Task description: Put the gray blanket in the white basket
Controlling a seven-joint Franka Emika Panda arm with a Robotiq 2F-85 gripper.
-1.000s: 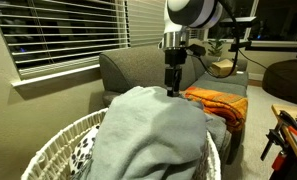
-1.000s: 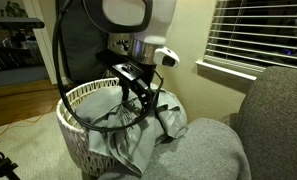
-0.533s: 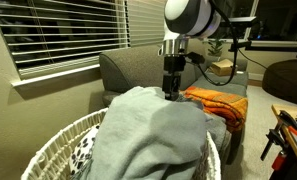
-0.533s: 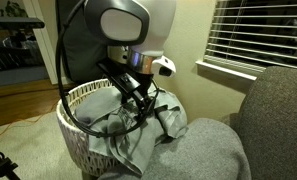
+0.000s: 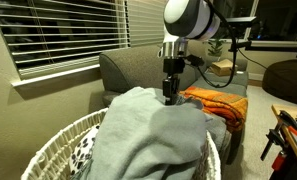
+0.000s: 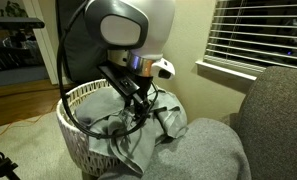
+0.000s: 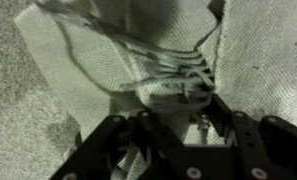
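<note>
The gray blanket (image 5: 148, 135) is heaped over the white basket (image 5: 56, 142) and hangs out over its rim. In an exterior view it spills from the wicker basket (image 6: 80, 98) toward the sofa. My gripper (image 5: 169, 96) points straight down and presses into the blanket's top fold at the far side of the heap. In the wrist view the gripper (image 7: 173, 112) has its two black fingers partway closed on either side of a bunched fold of gray blanket (image 7: 98, 50). The fingertips are buried in the fabric.
An orange blanket (image 5: 218, 102) lies on the gray sofa (image 5: 138, 70) behind the basket. A white blanket with black spots (image 5: 83, 150) sits inside the basket under the gray one. Window blinds (image 5: 58, 35) hang behind, and cables (image 6: 98, 125) dangle over the basket.
The gripper has come down a little into the blanket's top fold. Its fingers have drawn inward from wide open around the fabric.
</note>
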